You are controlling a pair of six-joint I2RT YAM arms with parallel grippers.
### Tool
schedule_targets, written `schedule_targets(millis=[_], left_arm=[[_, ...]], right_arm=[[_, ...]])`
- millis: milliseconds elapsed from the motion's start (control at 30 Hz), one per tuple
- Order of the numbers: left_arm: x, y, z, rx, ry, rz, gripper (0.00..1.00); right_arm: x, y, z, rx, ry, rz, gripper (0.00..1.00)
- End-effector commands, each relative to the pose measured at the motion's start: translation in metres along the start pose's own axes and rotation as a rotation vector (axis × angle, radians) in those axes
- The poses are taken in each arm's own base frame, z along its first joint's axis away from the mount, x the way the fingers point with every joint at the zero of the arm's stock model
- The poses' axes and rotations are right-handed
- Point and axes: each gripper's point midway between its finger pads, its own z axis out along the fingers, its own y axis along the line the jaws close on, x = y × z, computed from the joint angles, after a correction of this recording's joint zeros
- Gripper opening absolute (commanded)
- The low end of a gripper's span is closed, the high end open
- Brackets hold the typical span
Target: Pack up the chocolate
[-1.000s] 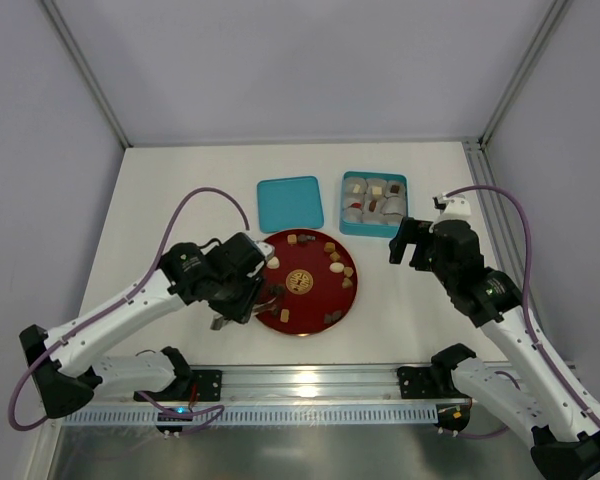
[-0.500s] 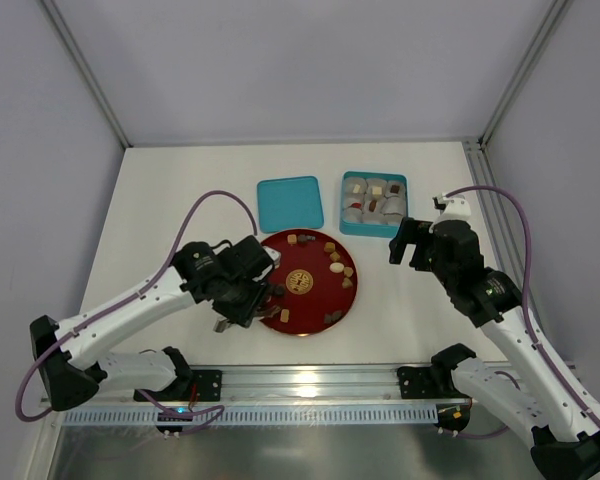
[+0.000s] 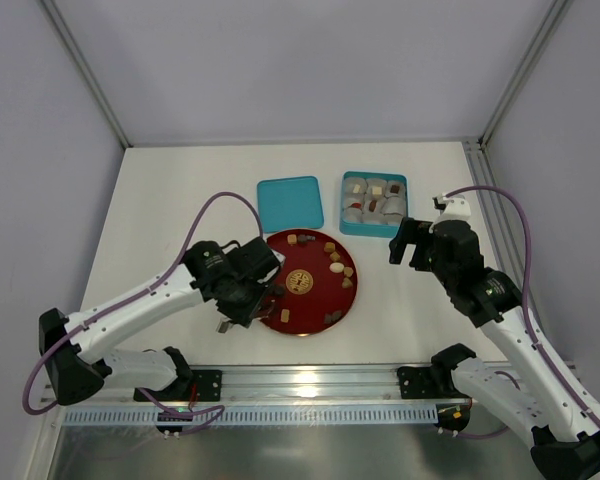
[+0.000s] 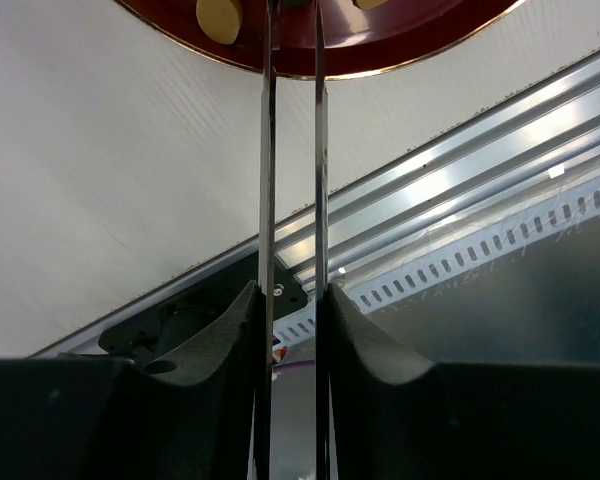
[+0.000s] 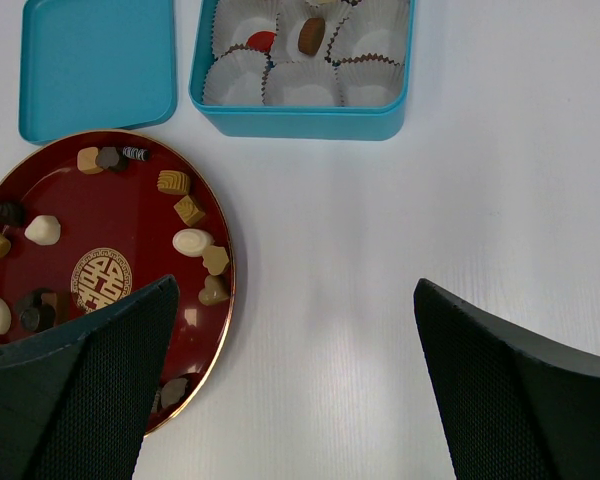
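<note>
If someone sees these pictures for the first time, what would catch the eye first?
The red plate near the middle of the table, with small chocolates scattered around its gold emblem, stands out most. Behind it to the right sits a teal box of white paper cups, some filled, its lid lying beside it. The left gripper reaches over the plate's left edge.

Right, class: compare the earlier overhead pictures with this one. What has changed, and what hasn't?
The left arm shifted slightly beside the red plate; the left claw stayed at its left rim. Nothing visibly taken or released. Unchanged: right claw, chocolates, blue box, lid.
</note>
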Motion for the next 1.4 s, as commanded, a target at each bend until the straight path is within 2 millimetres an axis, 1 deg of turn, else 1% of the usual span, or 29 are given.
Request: schedule_targets(millis=[0,33,67,333,467,767,900,1000,1033,1100,1133,1200,1233,1267,1300,1333,1367], left_arm=[[-0.003,0.001,-0.002,-0.012,-0.013,0.018,0.2],[-0.004,0.001,-0.003,-0.013,-0.015,0.019,0.18],[-0.005,0.002,-0.003,-0.016,-0.019,0.02,0.14],[-0.014,0.003,-0.018,-0.029,-0.044,0.039,0.02],[-0.017,0.003,-0.026,-0.026,-0.046,0.051,0.0],[-0.027,-0.001,-0.043,-0.002,-0.086,0.064,0.0],[-0.036,-0.006,-0.052,0.016,-0.123,0.063,0.0],[-0.054,-0.013,-0.059,0.039,-0.183,0.06,0.0],[-0.064,-0.018,-0.057,0.047,-0.2,0.062,0.0],[-0.08,-0.021,-0.06,0.043,-0.236,0.063,0.0],[-0.092,-0.025,-0.061,0.047,-0.273,0.062,0.0],[-0.118,-0.033,-0.06,0.044,-0.316,0.07,0.0],[-0.135,-0.039,-0.06,0.053,-0.357,0.069,0.0],[-0.153,-0.045,-0.068,0.063,-0.406,0.069,0.0],[-0.169,-0.046,-0.057,0.03,-0.41,0.082,0.0],[-0.19,-0.052,-0.058,0.034,-0.464,0.079,0.0],[-0.21,-0.057,-0.069,0.041,-0.526,0.076,0.0]], right_arm=[[-0.011,0.001,-0.001,-0.003,-0.044,0.015,1.0],[-0.012,0.002,-0.001,-0.004,-0.047,0.016,1.0],[-0.012,0.001,-0.001,-0.003,-0.047,0.018,1.0],[-0.012,0.001,-0.001,-0.001,-0.047,0.017,1.0],[-0.013,0.0,-0.003,0.002,-0.053,0.016,1.0],[-0.013,0.0,-0.002,0.007,-0.05,0.017,1.0],[-0.013,0.001,-0.003,0.001,-0.052,0.018,1.0],[-0.014,0.001,-0.003,0.002,-0.054,0.018,1.0],[-0.015,0.001,-0.003,0.0,-0.055,0.018,1.0],[-0.016,0.002,-0.003,0.0,-0.054,0.016,1.0],[-0.017,0.001,-0.004,0.004,-0.056,0.017,1.0],[-0.018,0.002,-0.004,0.001,-0.059,0.016,1.0],[-0.021,0.003,-0.005,-0.003,-0.065,0.015,1.0],[-0.022,0.003,-0.005,-0.004,-0.064,0.016,1.0],[-0.023,0.004,-0.006,-0.006,-0.065,0.017,1.0],[-0.025,0.005,-0.006,-0.009,-0.07,0.018,1.0],[-0.025,0.005,-0.006,-0.01,-0.067,0.014,1.0]])
